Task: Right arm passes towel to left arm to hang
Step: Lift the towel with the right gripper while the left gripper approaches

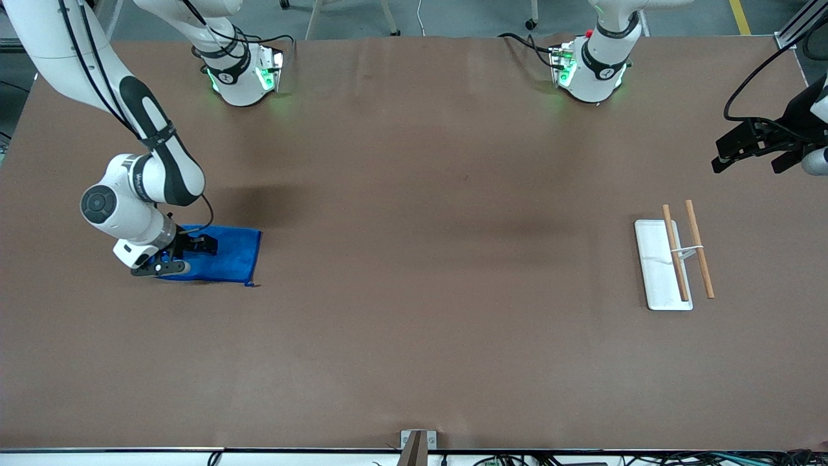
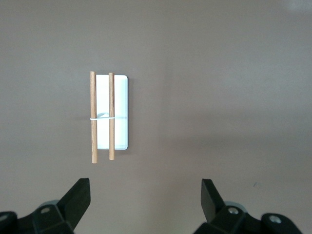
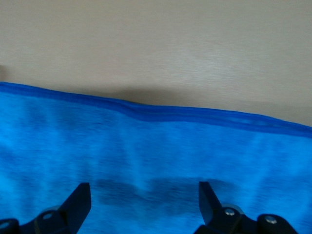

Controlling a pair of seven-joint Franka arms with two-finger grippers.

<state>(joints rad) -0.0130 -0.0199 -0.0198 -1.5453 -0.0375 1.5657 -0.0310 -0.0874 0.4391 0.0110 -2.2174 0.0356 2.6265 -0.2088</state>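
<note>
Towel (image 1: 223, 254) lies flat on the brown surface (image 1: 420, 291) toward the right arm's end, well apart from the white rack (image 1: 660, 272), which sits toward the left arm's end with two wooden rods (image 1: 699, 257) across it. In the front view the right arm (image 1: 139, 188) reaches down to the towel, and the right gripper (image 1: 187, 255) is low over the part of the cloth farthest from the rack, its jaws apart. The left gripper (image 1: 750, 152) hangs in the air over bare surface near the rack, at the table's edge, where the left arm (image 1: 808, 123) waits.

Left wrist view: the gripper (image 2: 145, 200) has its jaws wide apart, empty, above the surface, with the rack (image 2: 121, 112) and its rods (image 2: 93, 117) standing below.

Right wrist view: the jaws of the gripper (image 3: 144, 202) stand apart just above the towel (image 3: 156, 161), whose hemmed edge runs across against the bare surface (image 3: 156, 48).
</note>
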